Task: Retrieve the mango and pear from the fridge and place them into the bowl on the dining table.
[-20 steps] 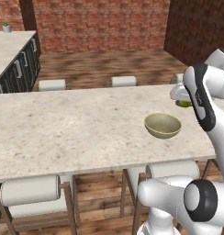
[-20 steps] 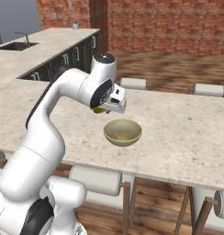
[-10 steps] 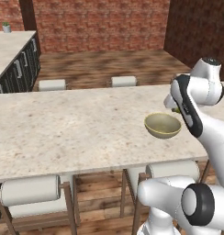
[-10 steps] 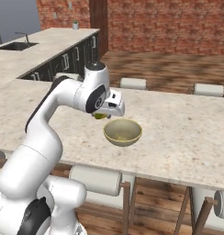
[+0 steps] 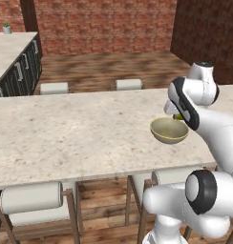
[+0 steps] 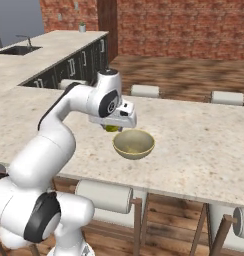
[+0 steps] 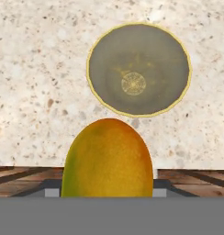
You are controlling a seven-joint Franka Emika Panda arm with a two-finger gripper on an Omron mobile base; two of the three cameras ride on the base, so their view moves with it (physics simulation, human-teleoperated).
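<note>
The fingers [image 6: 113, 128] grip the mango [image 7: 107, 158], which hangs just above the worktop [image 6: 204, 150], beside the rim of the bowl [image 6: 134, 144] on the arm's side. In the hand view the orange-yellow fruit sits low in the middle, and the bowl lies beyond it, empty, with a pale yellow rim. In the left base view the bowl [image 5: 169, 130] stands about midway between the worktop's near and far edges, partly behind the arm. White stools [image 5: 30, 197] line the long sides.
</note>
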